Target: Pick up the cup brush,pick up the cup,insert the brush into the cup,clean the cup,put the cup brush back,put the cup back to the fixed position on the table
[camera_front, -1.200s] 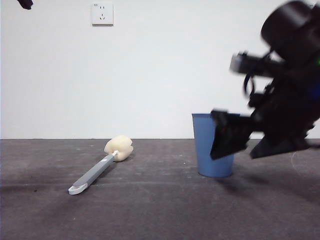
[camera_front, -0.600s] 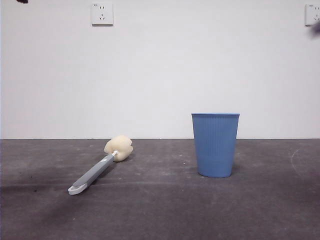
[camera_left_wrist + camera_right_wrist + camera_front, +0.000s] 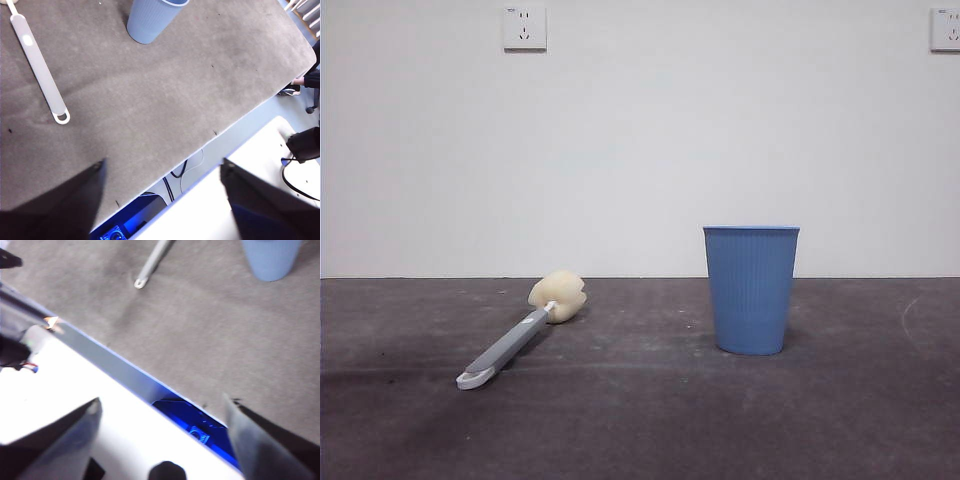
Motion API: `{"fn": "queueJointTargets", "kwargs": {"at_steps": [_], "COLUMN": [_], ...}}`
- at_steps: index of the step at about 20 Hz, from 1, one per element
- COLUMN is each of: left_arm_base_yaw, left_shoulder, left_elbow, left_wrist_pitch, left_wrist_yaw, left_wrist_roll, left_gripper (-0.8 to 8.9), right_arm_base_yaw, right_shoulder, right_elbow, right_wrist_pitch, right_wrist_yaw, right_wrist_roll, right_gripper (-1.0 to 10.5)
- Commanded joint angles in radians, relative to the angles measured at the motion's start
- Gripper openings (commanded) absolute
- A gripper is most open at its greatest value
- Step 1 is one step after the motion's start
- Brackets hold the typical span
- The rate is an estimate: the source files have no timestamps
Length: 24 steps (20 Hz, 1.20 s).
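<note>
The cup brush point(image 3: 520, 335) lies flat on the table point(image 3: 640, 420), left of centre, its cream sponge head toward the wall and its white looped tip toward the camera. Its grey handle also shows in the left wrist view point(image 3: 40, 70) and the right wrist view point(image 3: 152, 262). The blue ribbed cup point(image 3: 751, 289) stands upright to the right of it, empty, also seen as the cup point(image 3: 150, 20) and the cup point(image 3: 272, 257). My left gripper point(image 3: 162, 172) hangs open, high over the table's near edge. My right gripper point(image 3: 162, 410) is also open, pulled back past that edge. Neither holds anything.
A white wall with two sockets point(image 3: 525, 27) stands behind the table. The table's front edge point(image 3: 235, 125) drops to a pale floor with cables; a white surface point(image 3: 75, 405) lies beyond the edge below the right gripper.
One second ago a dark arm with its gripper stood by the cup's right side. It has lifted away out of the front view. Cup and brush have not moved.
</note>
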Motion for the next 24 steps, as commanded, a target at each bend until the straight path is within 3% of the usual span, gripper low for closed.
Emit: {"fn": "queueJointTargets", "kwargs": {"at_steps": [1,24], "left_arm_base_yaw": [-0.002,-0.002], "left_shoulder": [-0.002,-0.001], "left_elbow": [-0.005,-0.005], "left_wrist_pitch": [0.000,0.003], "left_wrist_yaw": [0.015,-0.027], "left_wrist_roll": [0.013,0.038], "left_gripper": [-0.21,-0.04], "right_arm_base_yaw": [0.003,0.002], "right_shoulder": [-0.004,-0.004], "right_elbow": [-0.001,-0.001], "right_wrist_pitch": [0.004,0.004], "right_wrist_yaw": [-0.015,0.002], "right_wrist_roll": [-0.016,-0.026], "right_gripper": [0.2,0.0]}}
